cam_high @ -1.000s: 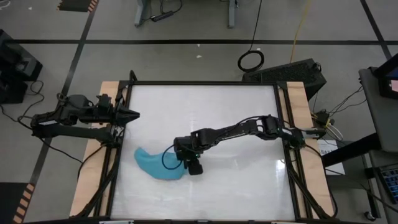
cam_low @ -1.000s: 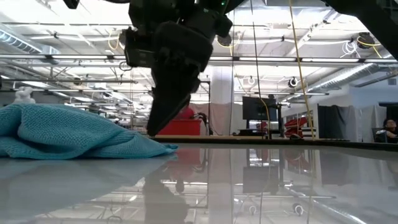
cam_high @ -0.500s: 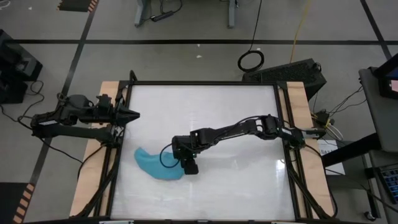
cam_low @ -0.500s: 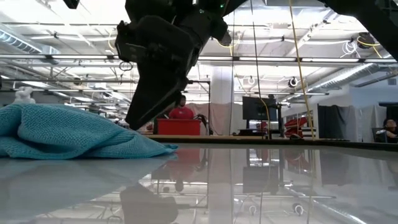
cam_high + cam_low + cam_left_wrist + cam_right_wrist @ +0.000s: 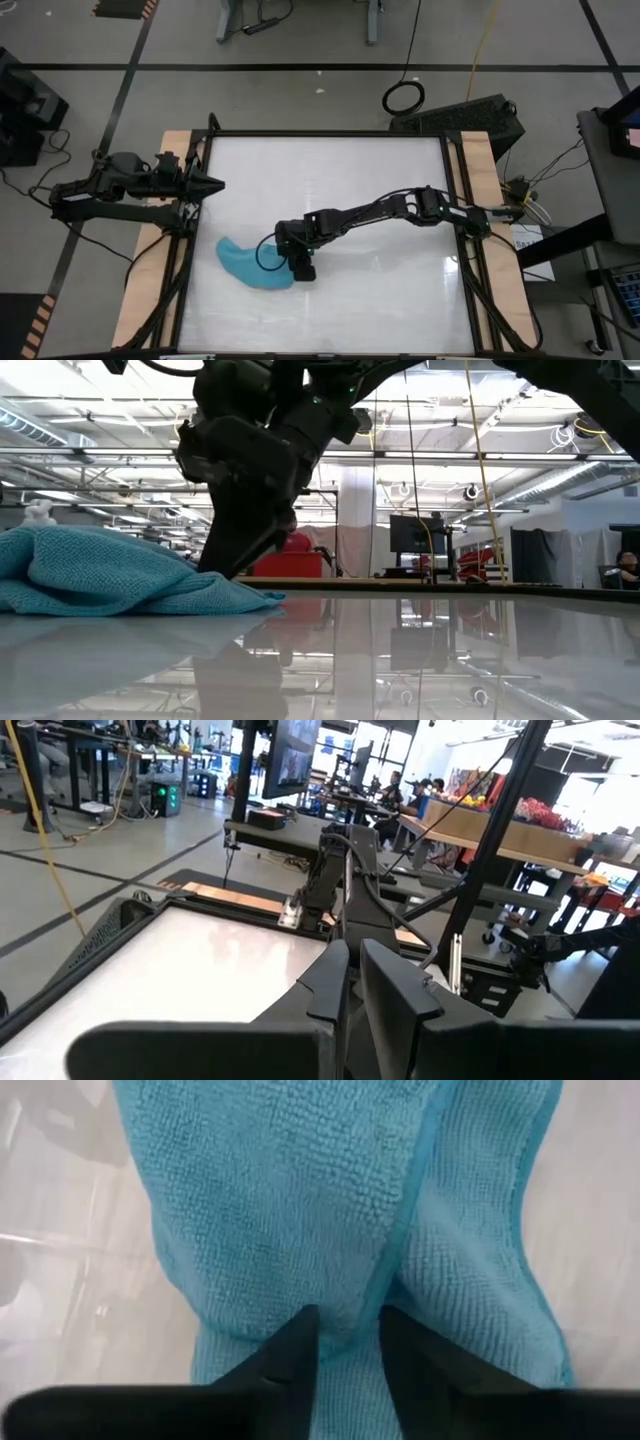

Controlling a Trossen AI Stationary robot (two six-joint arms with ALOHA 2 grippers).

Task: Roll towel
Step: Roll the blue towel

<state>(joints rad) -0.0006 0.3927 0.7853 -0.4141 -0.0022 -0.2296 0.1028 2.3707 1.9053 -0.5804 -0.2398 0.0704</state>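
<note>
Turquoise terry cloth fills most of the right wrist view: the towel [image 5: 330,1210] lies directly under the right gripper [image 5: 345,1330], whose two dark fingers [image 5: 290,1355] stand a little apart, their tips set to either side of a raised folded hem of the cloth. They look slightly parted rather than clenched, pressing on or straddling that fold; whether the fabric is truly pinched between them I cannot tell.

Seen from above, the towel [image 5: 245,265] is a bunched, crescent-shaped heap on the white tabletop [image 5: 380,190], lying just left of the right gripper [image 5: 300,268], which touches its right-hand end. The right arm reaches to it from the table's right edge.

At table height the towel [image 5: 110,575] forms a soft mound, and the right gripper [image 5: 225,565] comes down at a slant to meet its top beside the thin flap trailing onto the glossy surface.

Away from the cloth, the left gripper [image 5: 210,183] waits at the table's left edge, well apart from the towel, pointing over the tabletop. In the left wrist view its fingers [image 5: 385,990] sit close together with only a narrow slit between them, holding nothing.
</note>
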